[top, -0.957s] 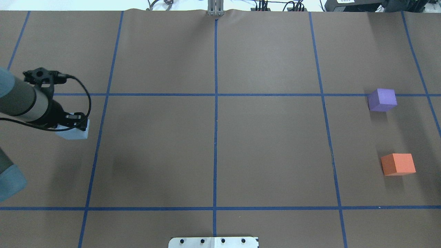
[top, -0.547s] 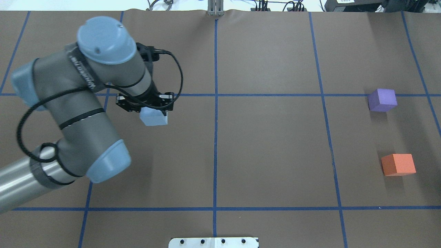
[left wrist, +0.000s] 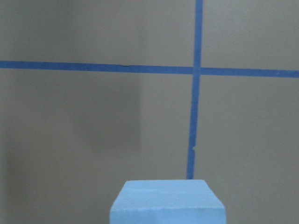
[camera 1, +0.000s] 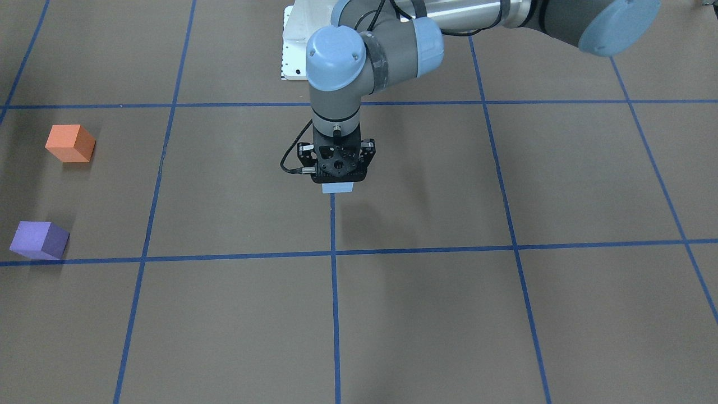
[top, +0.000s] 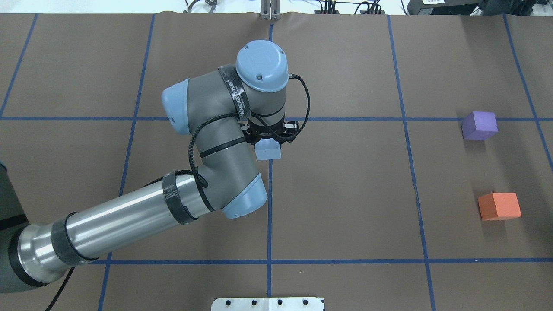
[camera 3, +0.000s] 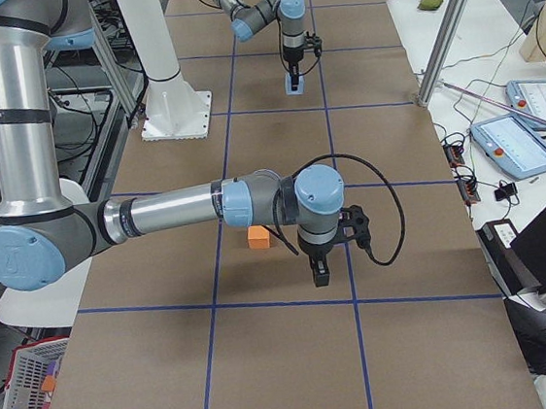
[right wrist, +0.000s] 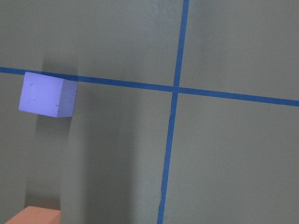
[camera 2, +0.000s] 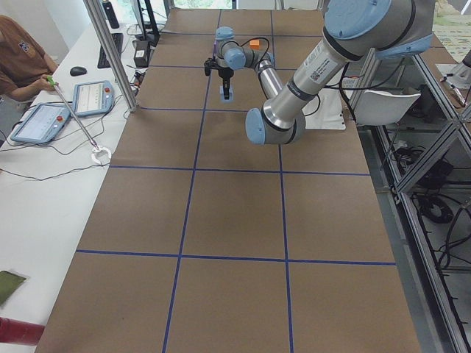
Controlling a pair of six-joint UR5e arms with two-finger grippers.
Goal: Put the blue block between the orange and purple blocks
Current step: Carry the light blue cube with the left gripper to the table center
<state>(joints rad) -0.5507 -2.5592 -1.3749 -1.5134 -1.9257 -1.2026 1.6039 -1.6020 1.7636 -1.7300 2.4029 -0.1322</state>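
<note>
Blocks, three in all, were matte, sharp-edged cubes on a table [top: 345,194] covered in smooth brown paper and marked into large squares by thin blue tape lines [top: 270,216]. One pale blue block [top: 268,152] was clamped between the jaws of the left gripper [camera 1: 337,180], black and pointing straight down. The block hung clear of the paper near the table's middle, beside the central tape line, with its soft shadow falling apart from it. One purple block [top: 478,125] and one orange block [top: 499,206] sat flat on the robot's right side, apart from each other and well away from the blue one. Two grey arms with blue joint caps showed. The right gripper [camera 3: 321,276] hung near the orange block, and whether its jaws were apart or together could not be told.
</note>
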